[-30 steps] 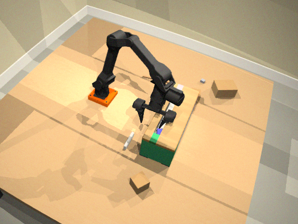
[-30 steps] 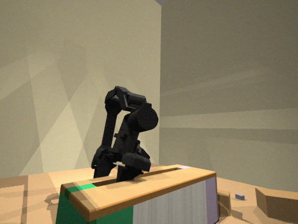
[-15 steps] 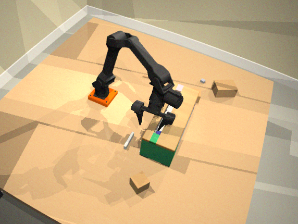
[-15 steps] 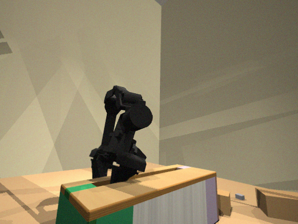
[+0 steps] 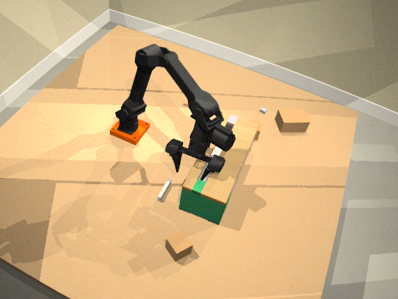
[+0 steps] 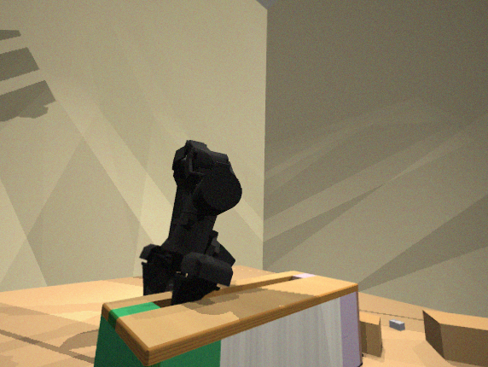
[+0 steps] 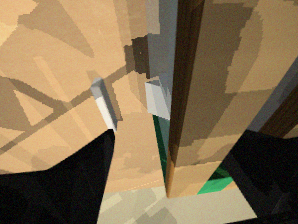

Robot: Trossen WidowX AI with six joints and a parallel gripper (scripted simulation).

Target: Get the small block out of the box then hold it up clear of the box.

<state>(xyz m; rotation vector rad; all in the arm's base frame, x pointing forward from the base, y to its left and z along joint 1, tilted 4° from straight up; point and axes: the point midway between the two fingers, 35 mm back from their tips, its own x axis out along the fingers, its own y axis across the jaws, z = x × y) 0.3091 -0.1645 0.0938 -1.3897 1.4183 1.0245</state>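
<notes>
The black parallel-jaw gripper (image 5: 195, 163) stands wide open with nothing between its fingers, straddling the near long wall of the wooden-topped box with a green end (image 5: 203, 203): one finger (image 5: 210, 169) reaches down into the slot in the lid, the other (image 5: 177, 160) hangs outside above the tan table (image 5: 87, 208). In the wrist view a small pale grey-blue ledge juts from the box's wall just ahead of the fingers, near the green end. A thin white bar (image 5: 164, 190) lies on the table just beside the box, and two tan cardboard-coloured boxes (image 5: 291, 120) (image 5: 179, 245) and a tiny grey cube (image 5: 263, 110) rest farther off.
</notes>
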